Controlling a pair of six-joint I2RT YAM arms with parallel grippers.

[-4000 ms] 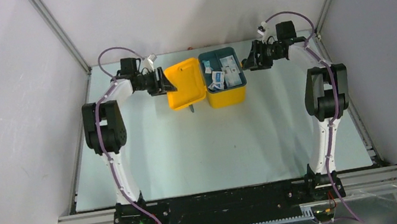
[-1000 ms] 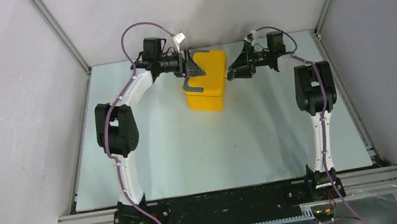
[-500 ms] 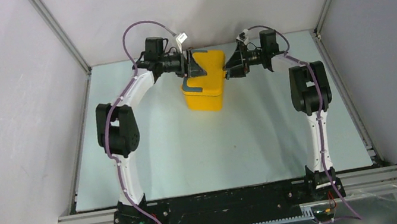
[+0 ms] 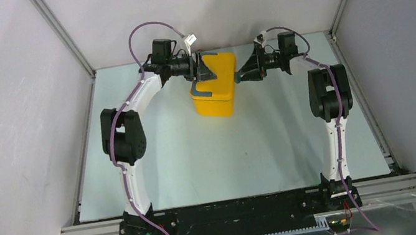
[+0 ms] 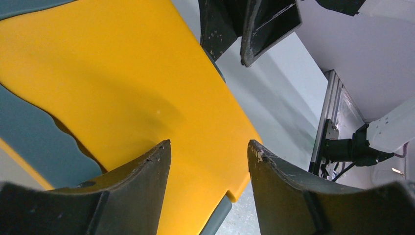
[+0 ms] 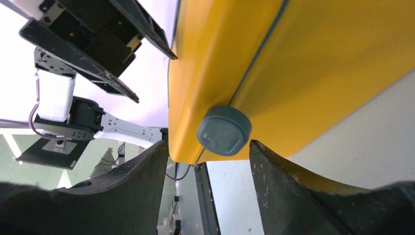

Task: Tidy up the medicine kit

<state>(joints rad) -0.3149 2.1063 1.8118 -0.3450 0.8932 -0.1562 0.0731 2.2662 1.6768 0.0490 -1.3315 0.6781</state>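
Note:
The medicine kit point(image 4: 216, 88) is a bright yellow box with teal-grey trim point(image 4: 209, 90), lid down, at the back middle of the table. My left gripper point(image 4: 203, 69) is open at the kit's left top end. In the left wrist view its fingers point(image 5: 147, 171) spread over the yellow lid point(image 5: 122, 73), beside the teal handle point(image 5: 34, 142). My right gripper point(image 4: 241, 76) is open against the kit's right side. In the right wrist view its gap point(image 6: 209, 144) faces a round teal knob point(image 6: 224, 130) on the yellow wall point(image 6: 318, 63), and nothing sits between the fingers.
The pale table point(image 4: 230, 152) stretches from the kit to the arm bases. The back wall point(image 4: 206, 4) rises just behind the kit, and grey side walls and metal rails point(image 4: 63, 33) close in both sides. The right wrist view shows the left gripper point(image 6: 98, 44) beyond the kit.
Four seconds ago the kit lay open with its lid to the left; now it is shut. Over the last second the right gripper's jaws narrowed slightly at the kit's side. The left gripper held still.

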